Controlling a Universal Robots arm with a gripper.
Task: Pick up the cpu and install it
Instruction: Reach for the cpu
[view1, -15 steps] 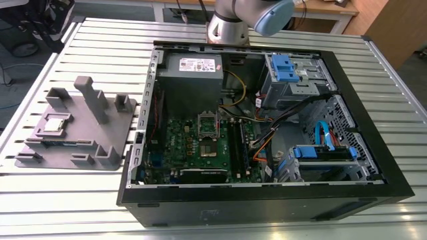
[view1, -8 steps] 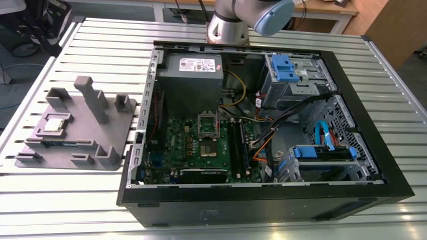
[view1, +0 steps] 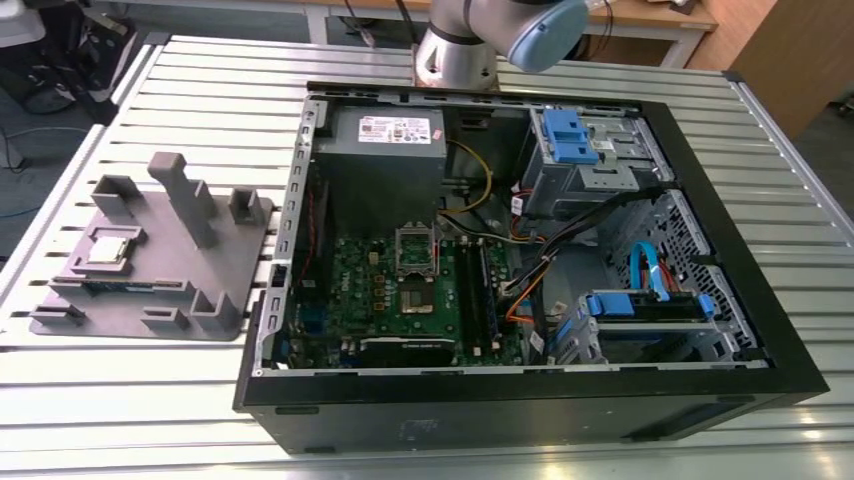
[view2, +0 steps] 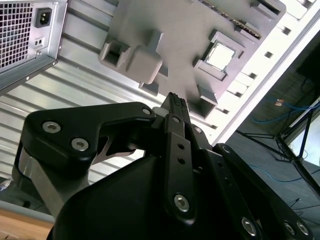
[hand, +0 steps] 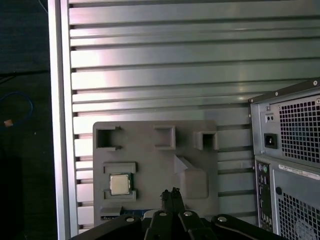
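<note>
The cpu is a small silver square lying flat in a recess of the grey holder tray, on the exterior view's left, outside the computer case. In both wrist views it rests in its pocket, cpu and cpu. My gripper hangs well above the tray, off to one side of the chip and not touching it. Its black fingers are pressed together with nothing between them, as the gripper also shows from the other side. The metal socket frame sits on the green motherboard inside the case.
The open black computer case lies on a ribbed metal table, with a power supply, cables and blue drive bays inside. Tall grey posts rise from the tray. The arm's joint stands behind the case. The table's edge runs beside the tray.
</note>
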